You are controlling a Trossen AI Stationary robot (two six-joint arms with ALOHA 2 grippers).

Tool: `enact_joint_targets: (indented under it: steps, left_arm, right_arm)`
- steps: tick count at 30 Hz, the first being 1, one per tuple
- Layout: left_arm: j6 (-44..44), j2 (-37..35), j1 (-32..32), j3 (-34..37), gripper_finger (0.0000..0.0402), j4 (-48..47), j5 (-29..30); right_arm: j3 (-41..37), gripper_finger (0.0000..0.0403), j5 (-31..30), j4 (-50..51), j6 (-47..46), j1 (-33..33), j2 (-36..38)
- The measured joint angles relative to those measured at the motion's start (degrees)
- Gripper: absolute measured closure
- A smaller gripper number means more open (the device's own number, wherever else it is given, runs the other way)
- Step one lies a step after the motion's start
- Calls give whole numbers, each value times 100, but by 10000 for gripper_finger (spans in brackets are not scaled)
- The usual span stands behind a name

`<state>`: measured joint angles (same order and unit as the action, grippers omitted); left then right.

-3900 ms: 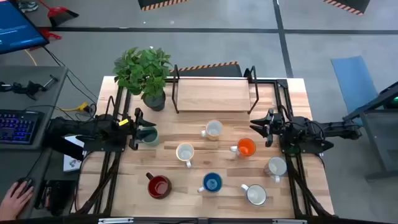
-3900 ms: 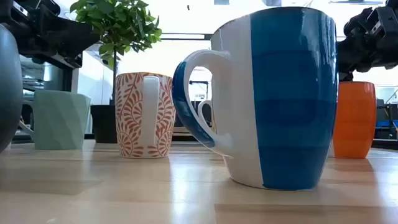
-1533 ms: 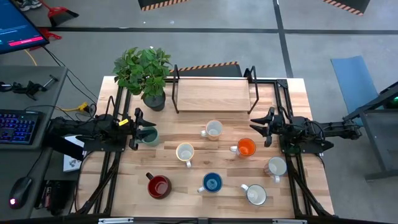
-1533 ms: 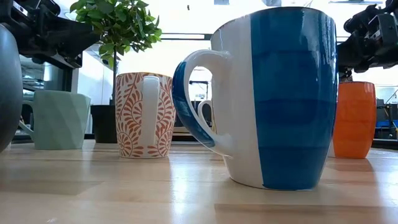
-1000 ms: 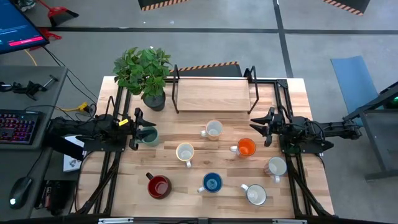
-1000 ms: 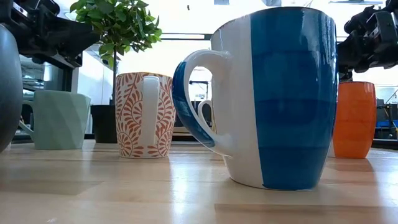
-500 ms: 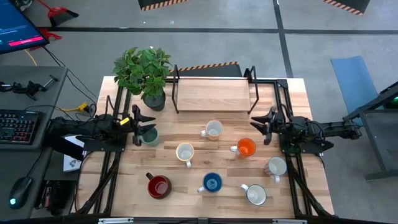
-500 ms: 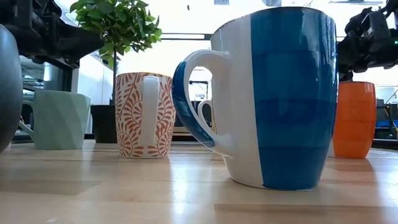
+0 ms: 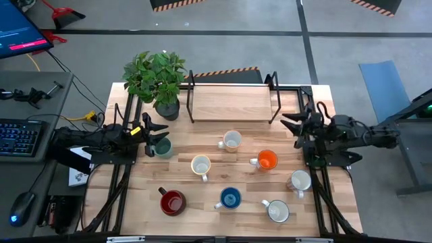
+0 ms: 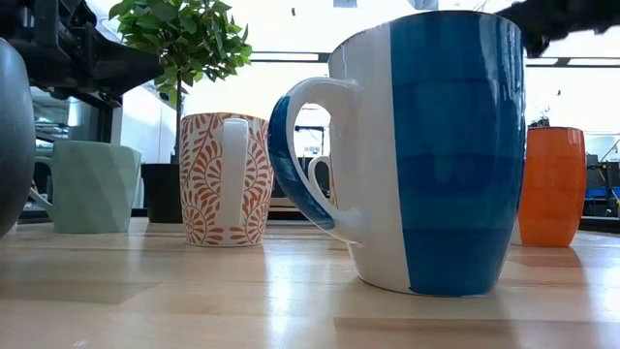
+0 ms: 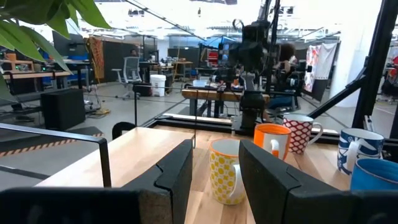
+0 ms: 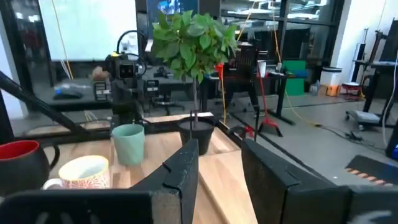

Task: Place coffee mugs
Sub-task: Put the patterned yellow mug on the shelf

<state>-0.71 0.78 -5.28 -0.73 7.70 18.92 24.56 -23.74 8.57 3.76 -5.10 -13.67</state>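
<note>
The right claw (image 9: 295, 125) has risen higher above the worktop, fingers spread and empty. No mug was taken, so I think placing has not begun. The left claw (image 9: 150, 131), also spread, waits beside the teal-green mug (image 9: 162, 146). From the low camera the blue mug (image 10: 426, 145) hides the mugs behind it.

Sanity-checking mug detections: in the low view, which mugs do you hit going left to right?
Dark mug cut off by the picture's edge → teal-green mug → leaf-patterned mug → blue and white mug, nearest the camera → orange mug.
</note>
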Motion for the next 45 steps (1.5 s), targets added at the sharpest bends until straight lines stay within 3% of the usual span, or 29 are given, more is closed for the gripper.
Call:
enact_joint_targets:
  steps: [6, 12, 14, 17, 21, 24, 35, 45]
  left_arm:
    - [0, -1, 0, 0, 282, 0, 0]
    - [0, -1, 0, 0, 282, -11, -2]
    - [0, -1, 0, 0, 282, -11, -2]
    - [0, 0, 0, 0, 282, -13, -4]
    - [5, 1, 0, 0, 282, -13, -4]
    - [44, -1, 0, 2, 282, -17, -13]
    - [66, 1, 0, 0, 282, -210, -13]
    - [359, 1, 0, 0, 282, -460, -39]
  right_arm:
    - [1590, 295, -82, 1003, 338, 0, -1684]
    - [3085, 295, -104, 2351, 107, 193, -3452]
    - [3471, 295, 68, 2753, -29, 429, -4005]
    - [3881, 295, 854, 3083, -94, 890, -4795]
    - [4175, 295, 2018, 3150, -21, 1500, -5682]
    - [4257, 295, 2450, 3190, 19, 1842, -6157]
    - [4261, 295, 3220, 2676, 274, 2066, -7521]
    - [4261, 295, 3307, 2320, 275, 1809, -7991]
